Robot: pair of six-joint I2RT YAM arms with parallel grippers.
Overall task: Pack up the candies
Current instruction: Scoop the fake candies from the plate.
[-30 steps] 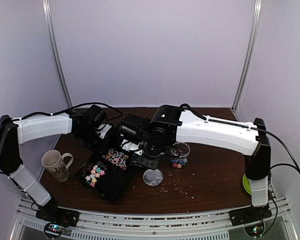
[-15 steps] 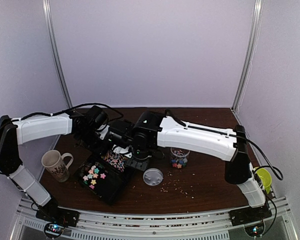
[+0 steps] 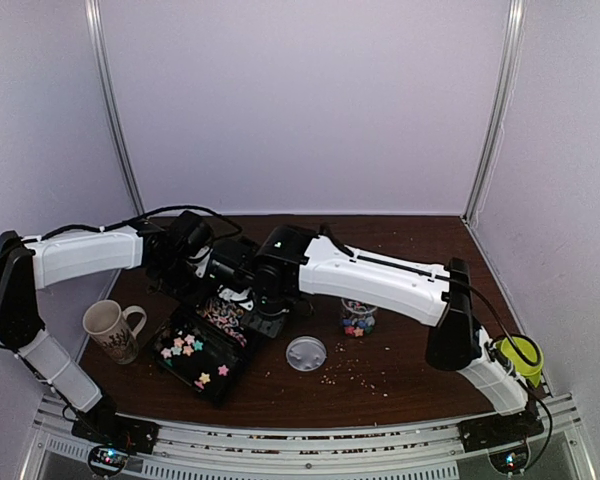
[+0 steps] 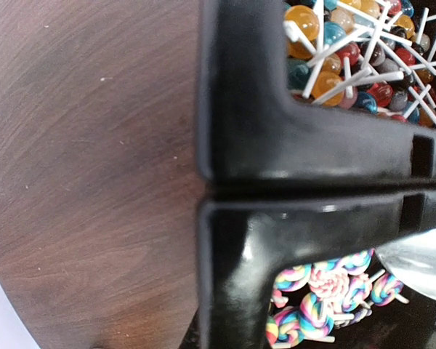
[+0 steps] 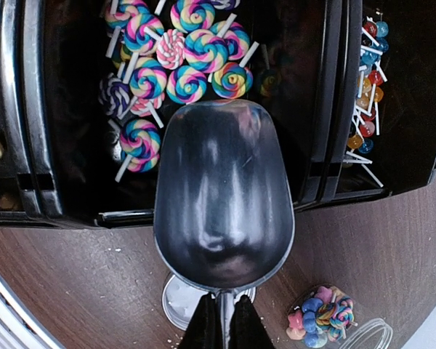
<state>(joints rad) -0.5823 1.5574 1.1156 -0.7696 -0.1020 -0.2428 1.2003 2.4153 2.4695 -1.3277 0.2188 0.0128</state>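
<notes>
Right tool [image 5: 221,329] pinches the scoop [image 5: 221,196] (by its handle), candies [image 5: 205,49] lying just beyond the bowl's tip.

On the desk [image 3: 410,362] a mug [image 3: 110,330] stands left of the tray [image 3: 235,360], a lid [image 3: 306,353] and jar [image 3: 358,318] to its right (candies [image 3: 185,346] in tray and jar); a scoop [image 5: 224,196] above the tray.
</notes>
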